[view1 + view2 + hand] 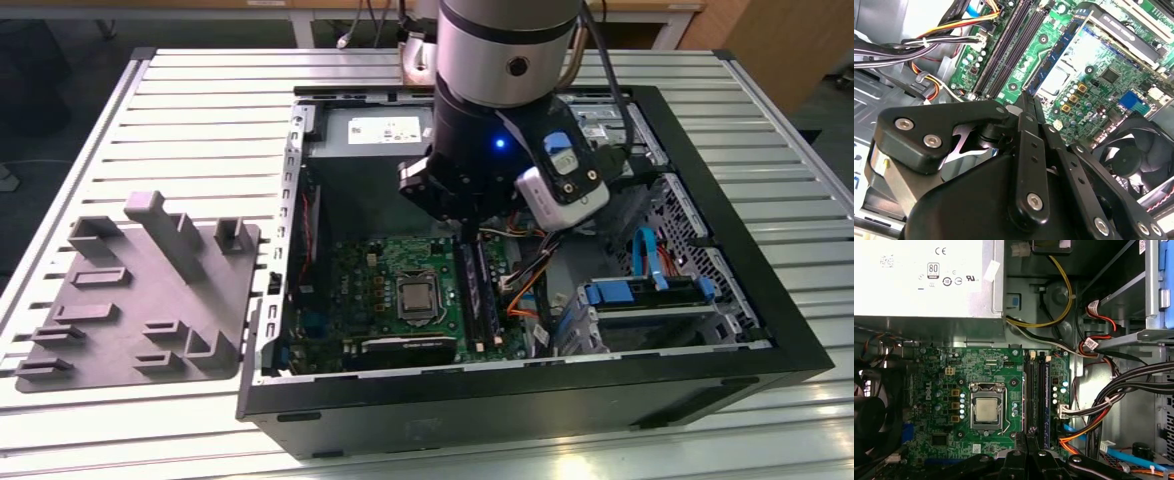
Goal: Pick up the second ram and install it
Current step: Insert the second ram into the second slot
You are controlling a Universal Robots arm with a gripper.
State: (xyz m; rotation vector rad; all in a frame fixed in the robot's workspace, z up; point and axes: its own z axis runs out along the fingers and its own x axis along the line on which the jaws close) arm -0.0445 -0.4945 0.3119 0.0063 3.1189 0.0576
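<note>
Figure: the grey holder tray (120,320) is shown at the exterior view's left. To its right, inside the computer case (534,400), the second ram (1054,55) stands beside the processor (986,410), long axis far-to-near. The gripper (1027,97), fingers pressed together, is aligned on that axis at the stick's visible end.

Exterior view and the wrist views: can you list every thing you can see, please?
table: 1, silver, slatted, under everything
tray: 1, grey, on the table, at the exterior view's left
case: 1, black, open, beside the tray
board: 1, green, inside the case
chip: 1, silver, middle of the board
slots: several, black, beside the chip
fan: 1, black, at the board's edge
power box: 1, silver, inside the case
cables: many, orange, yellow, black, beside the board
ram: 1, dark blue, at the gripper's fingertips
arm: 1, silver and black, reaching into the case
gripper: 1, black, shut on the ram
</note>
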